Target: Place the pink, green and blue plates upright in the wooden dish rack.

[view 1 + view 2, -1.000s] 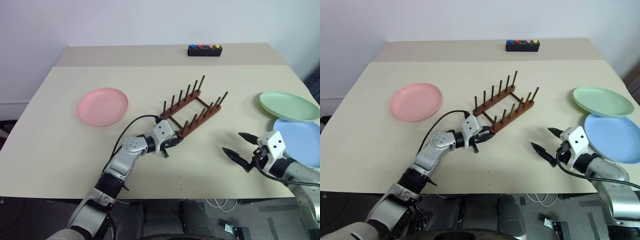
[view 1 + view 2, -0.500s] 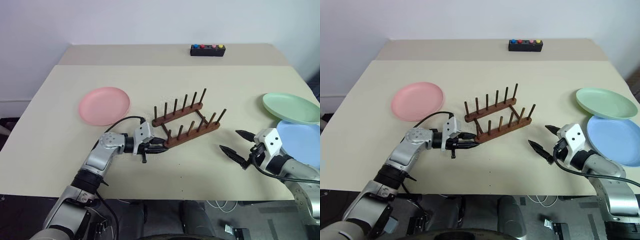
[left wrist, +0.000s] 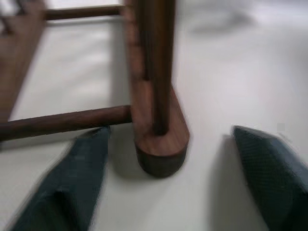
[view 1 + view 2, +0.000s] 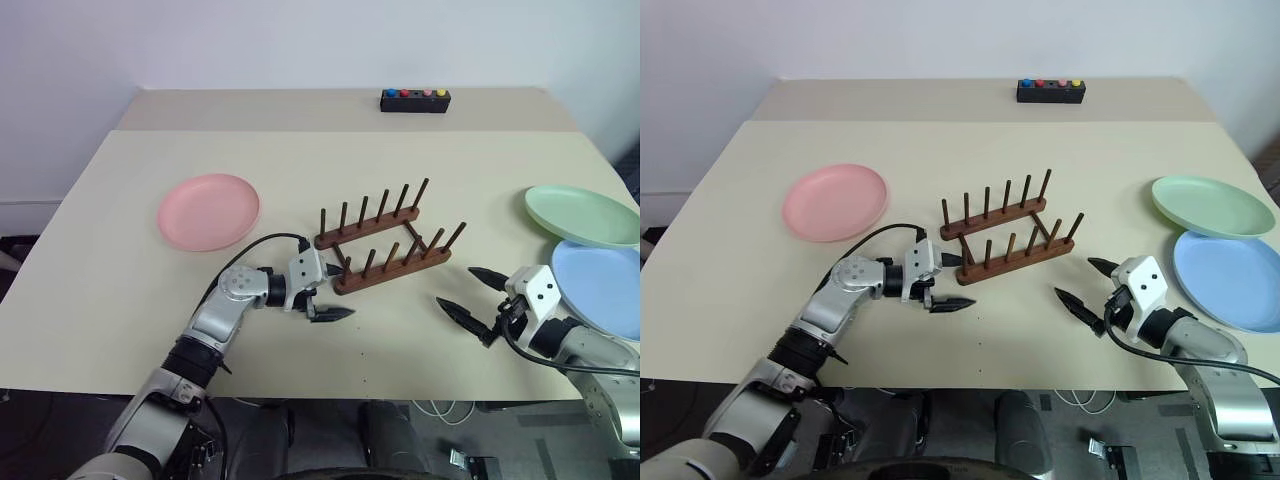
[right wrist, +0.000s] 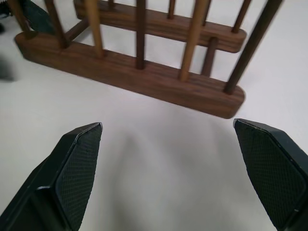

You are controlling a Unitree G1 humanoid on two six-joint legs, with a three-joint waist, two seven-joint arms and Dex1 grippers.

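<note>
While the wooden dish rack (image 4: 385,247) stands mid-desk (image 4: 330,150), pegs upright, its rails run left-right, right end angled slightly away. Left gripper (image 4: 322,297) fingers released, straddling its near-left rail end; right gripper (image 4: 470,296) fingers spread, empty. Pink plate (image 4: 208,211) lies flat left; green plate (image 4: 580,214), blue plate (image 4: 600,287) right.

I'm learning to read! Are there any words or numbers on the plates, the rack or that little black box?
None: no words, numbers or signs can be read.
The pink plate, green plate, blue plate and wooden dish rack are plain.
The black box has only coloured buttons, too small to show any marks.
</note>
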